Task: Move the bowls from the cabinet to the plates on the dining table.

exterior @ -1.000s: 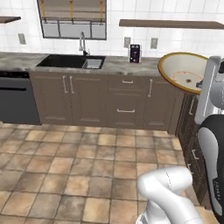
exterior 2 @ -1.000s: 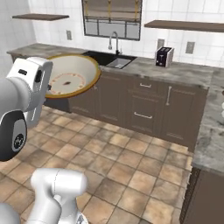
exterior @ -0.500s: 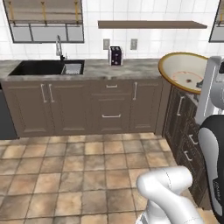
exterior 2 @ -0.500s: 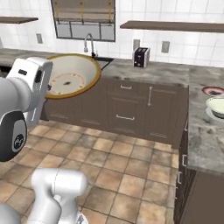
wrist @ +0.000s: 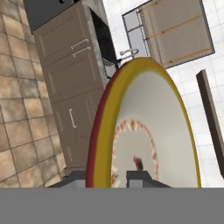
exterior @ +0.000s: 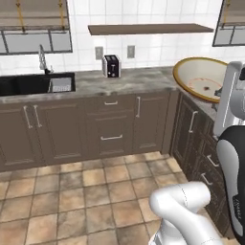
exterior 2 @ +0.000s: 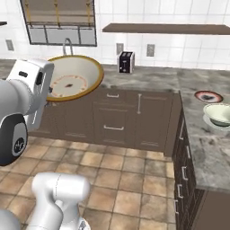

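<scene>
My gripper (wrist: 107,177) is shut on the rim of the shallow tan bowl (wrist: 148,131), which has a brownish-yellow rim and red specks inside. I hold that bowl (exterior 2: 74,83) tilted in the air over the floor, in front of the low counter. It also shows at the right beside my arm, as the tan bowl (exterior: 201,79). On the dining table (exterior 2: 202,148) at the right lies the red-rimmed plate (exterior 2: 209,96). Just in front of it stands the cream-white bowl (exterior 2: 218,114). The cabinet is out of view.
A black toaster (exterior: 111,66) stands on the back counter, with a dark sink (exterior: 33,83) and tap to its left. Brown drawer units (exterior 2: 117,119) line the wall under a long shelf (exterior: 148,28). Tiled floor (exterior: 86,191) lies open ahead.
The whole picture has slid left as the base turned right. The dining table with its plate and bowl has come further into the right base view. The tan bowl stays in my grip.
</scene>
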Tool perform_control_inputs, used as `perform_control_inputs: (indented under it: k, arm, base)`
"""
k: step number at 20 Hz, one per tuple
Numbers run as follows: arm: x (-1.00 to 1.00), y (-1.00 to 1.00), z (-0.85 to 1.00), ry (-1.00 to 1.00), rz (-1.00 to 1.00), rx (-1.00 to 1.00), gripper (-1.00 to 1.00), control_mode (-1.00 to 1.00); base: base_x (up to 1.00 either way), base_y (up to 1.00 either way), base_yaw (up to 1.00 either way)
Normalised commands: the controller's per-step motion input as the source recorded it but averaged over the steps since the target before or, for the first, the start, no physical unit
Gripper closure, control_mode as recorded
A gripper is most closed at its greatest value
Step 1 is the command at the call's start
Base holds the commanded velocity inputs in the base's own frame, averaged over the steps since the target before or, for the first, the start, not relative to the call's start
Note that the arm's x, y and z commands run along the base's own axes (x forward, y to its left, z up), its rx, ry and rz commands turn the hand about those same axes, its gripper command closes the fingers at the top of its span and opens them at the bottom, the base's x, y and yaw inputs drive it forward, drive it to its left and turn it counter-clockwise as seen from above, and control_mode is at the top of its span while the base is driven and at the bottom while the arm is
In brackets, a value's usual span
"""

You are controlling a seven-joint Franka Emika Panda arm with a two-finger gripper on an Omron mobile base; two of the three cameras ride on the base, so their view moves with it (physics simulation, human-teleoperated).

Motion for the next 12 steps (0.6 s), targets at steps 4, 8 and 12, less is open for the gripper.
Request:
perform_control_inputs:
  k: [4,8,12]
  arm:
    - [0.0,0.0,0.0,0.0,0.0,0.0,1.0,1.0]
    - [0.0,0.0,0.0,0.0,0.0,0.0,1.0,1.0]
    - [0.0,0.0,0.0,0.0,0.0,0.0,1.0,1.0]
  base:
    - [0.64,0.37,-0.29]
    - [0.64,0.37,-0.29]
    - [0.64,0.37,-0.29]
